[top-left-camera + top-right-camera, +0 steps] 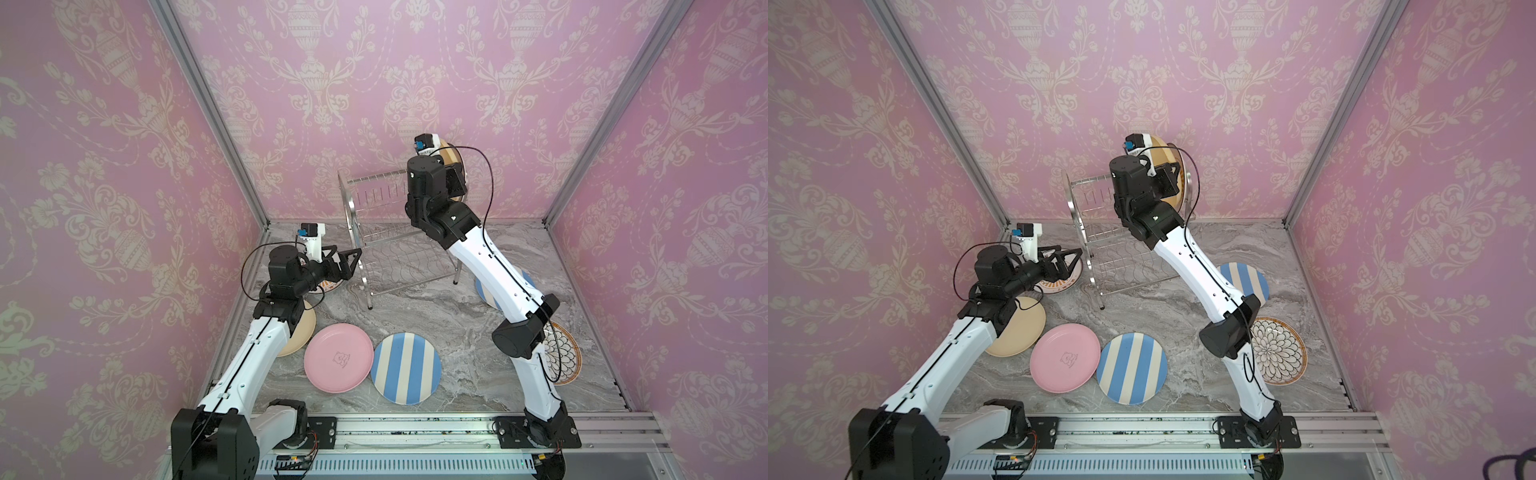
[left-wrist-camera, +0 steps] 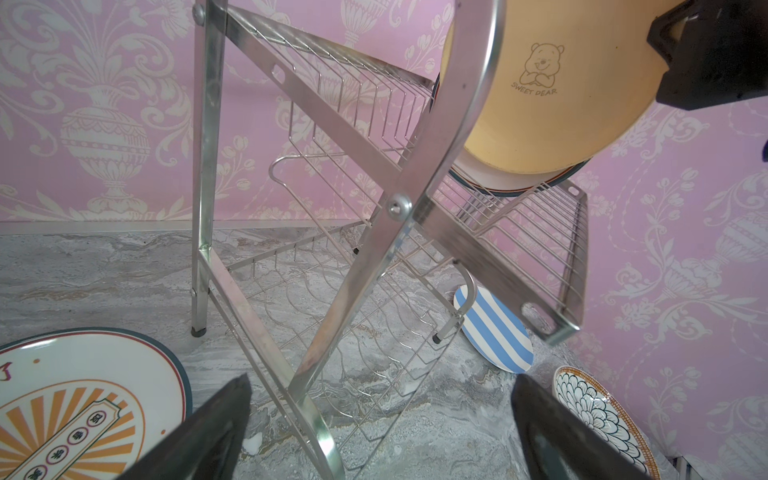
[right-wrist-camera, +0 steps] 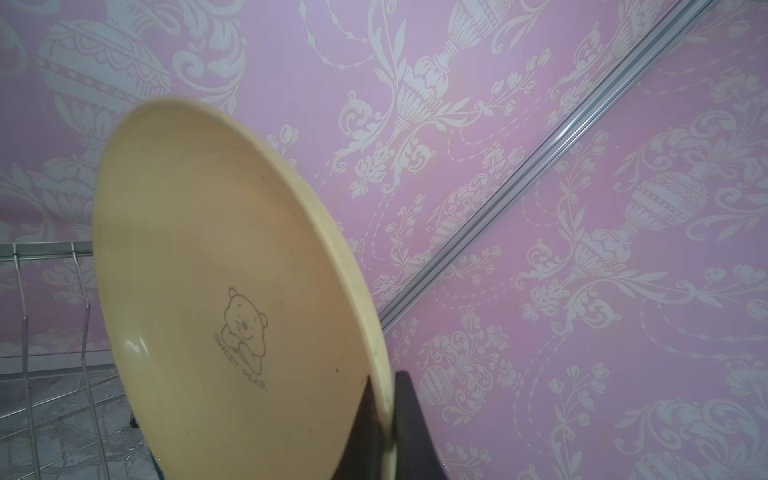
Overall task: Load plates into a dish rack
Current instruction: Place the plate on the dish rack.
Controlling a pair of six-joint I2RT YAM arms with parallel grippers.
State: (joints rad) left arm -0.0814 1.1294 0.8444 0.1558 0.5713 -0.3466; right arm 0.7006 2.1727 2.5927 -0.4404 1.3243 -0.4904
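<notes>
Nearest, by the front edge of the marble tabletop (image 1: 436, 316), a pink plate (image 1: 338, 357) and a blue-striped plate (image 1: 405, 368) lie flat with their rims touching. A cream plate (image 1: 1021, 328) lies toward the left edge, partly under the left arm, and a black-petal plate (image 1: 1279, 351) lies toward the right edge. Further back, a second striped plate (image 1: 1246, 278) lies by the rack's right legs. An orange-sunburst plate (image 2: 75, 411) lies below the left gripper (image 2: 380, 380), whose fingers stand apart and empty, facing the rack's left end frame.

One chrome dish rack (image 1: 386, 249) stands midway along the far edge, its long axis running left to right. Over its right end the right gripper (image 3: 384, 399) is clamped on the rim of a yellow plate (image 2: 540, 104) — on edge, crosswise to the rack, face turned leftward. Only the wrist views show its bear print. A dark-rimmed plate (image 2: 494, 185) stands in the upper shelf behind it — eight plates in all.
</notes>
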